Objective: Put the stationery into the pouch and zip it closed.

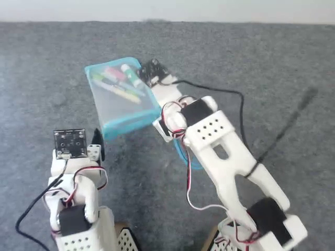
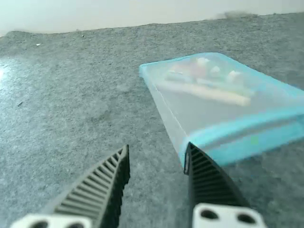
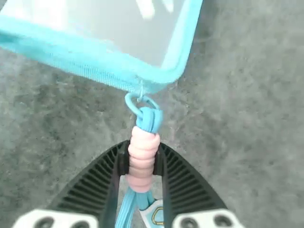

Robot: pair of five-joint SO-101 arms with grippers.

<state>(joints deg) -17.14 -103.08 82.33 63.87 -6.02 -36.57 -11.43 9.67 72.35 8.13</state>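
The pouch (image 1: pixel 123 102), clear with turquoise trim, is held up at one corner over the grey surface (image 1: pixel 47 78) and holds the stationery (image 1: pixel 118 81). The right gripper (image 3: pixel 141 149) pinches the pink zipper pull (image 3: pixel 141 161) at the pouch's corner. The left gripper (image 2: pixel 157 151) is partly open, with one finger just beside the pouch's near edge. The pouch's far edge lies well apart from the surface's back edge.

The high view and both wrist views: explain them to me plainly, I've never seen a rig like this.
Two small white robot arms stand side by side on a grey carpeted table. The high view looks down from above; each wrist view comes from a camera on one arm's wrist. Held up at one corner over the table is a clear, blue-edged pouch with stationery inside. The left fingers are open, next to a pouch corner. The right fingers are shut on the pink zip pull.
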